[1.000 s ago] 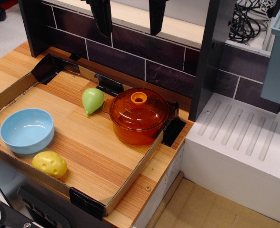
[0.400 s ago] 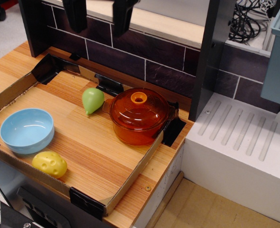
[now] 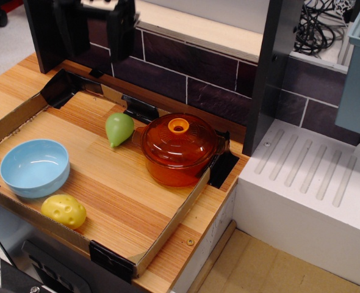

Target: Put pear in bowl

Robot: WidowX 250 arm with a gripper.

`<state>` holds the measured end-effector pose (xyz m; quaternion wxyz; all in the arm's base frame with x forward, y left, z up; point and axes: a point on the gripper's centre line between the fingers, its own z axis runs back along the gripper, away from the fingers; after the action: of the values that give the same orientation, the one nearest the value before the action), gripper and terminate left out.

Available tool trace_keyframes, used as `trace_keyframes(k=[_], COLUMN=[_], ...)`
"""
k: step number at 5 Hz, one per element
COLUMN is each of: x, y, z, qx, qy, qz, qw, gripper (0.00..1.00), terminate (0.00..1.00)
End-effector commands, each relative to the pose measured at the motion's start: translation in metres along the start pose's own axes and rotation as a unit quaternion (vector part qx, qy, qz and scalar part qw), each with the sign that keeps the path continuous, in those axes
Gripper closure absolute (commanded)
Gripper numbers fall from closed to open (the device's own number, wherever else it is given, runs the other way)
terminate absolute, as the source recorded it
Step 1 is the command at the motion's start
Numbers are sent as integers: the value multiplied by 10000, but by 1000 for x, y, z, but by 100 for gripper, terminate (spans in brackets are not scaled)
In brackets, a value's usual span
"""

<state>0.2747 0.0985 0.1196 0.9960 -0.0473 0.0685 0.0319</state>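
Observation:
The light-green pear (image 3: pixel 119 128) lies on the wooden board at the back, just left of the orange pot, its pointed end toward the front. The light-blue bowl (image 3: pixel 35 168) stands empty at the front left of the board. My gripper (image 3: pixel 93 52) hangs open and empty at the top left, above the back wall of the tray and up and behind-left of the pear. Its two dark fingers (image 3: pixel 122 33) stand wide apart and touch nothing.
An orange translucent lidded pot (image 3: pixel 179 149) stands right of the pear, almost touching it. A lumpy yellow toy (image 3: pixel 64 211) lies in front of the bowl. A low cardboard rim (image 3: pixel 168 235) rings the board. A dark tiled wall (image 3: pixel 192 67) runs behind; a white drainboard (image 3: pixel 308 177) lies right.
My gripper has moved left along the back wall and come lower. The pear, bowl, pot and yellow toy have not moved.

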Motion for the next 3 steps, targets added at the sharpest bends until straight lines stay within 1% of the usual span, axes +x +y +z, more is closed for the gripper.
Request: trace_keyframes(k=[1,2,3], x=[0,3,9], y=[7,1,-2], z=[-18,-35,-44], qx=[-48,20,1], qy=[-603,-652,-685], qz=[144,217,421], qw=[9981,9976,9968], gripper=[0,0,0], terminate=[0,0,0])
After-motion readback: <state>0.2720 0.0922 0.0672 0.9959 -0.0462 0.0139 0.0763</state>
